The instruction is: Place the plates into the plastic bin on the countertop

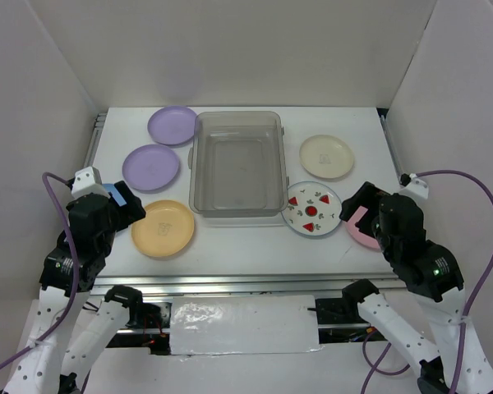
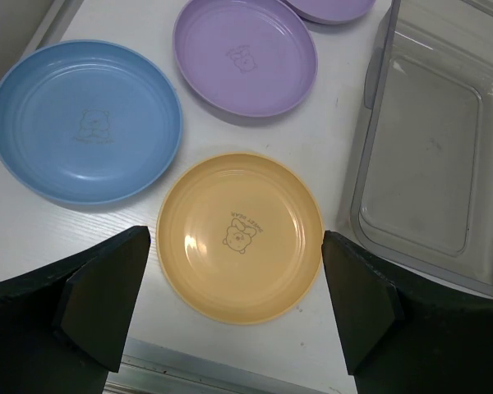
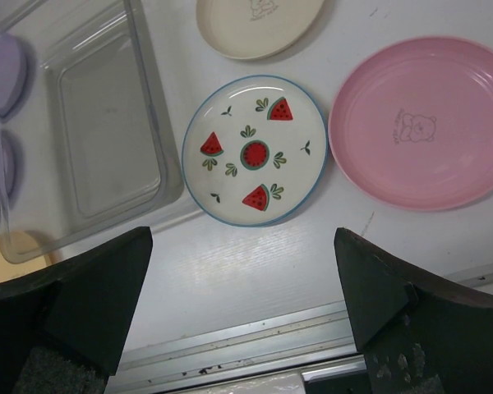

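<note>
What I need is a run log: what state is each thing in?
plastic bin, upright, empty
far lavender plate, flat, outside bin
near lavender plate, flat, outside bin
blue plate, flat, outside bin
yellow-orange plate, flat, outside bin
cream plate, flat, outside bin
fruit plate, flat, outside bin
pink plate, flat, outside bin
left tool, open, empty
right tool, open, empty

No legible writing
Tiny lettering above the bear mark on the yellow-orange plate (image 2: 240,271) is too small to read.
</note>
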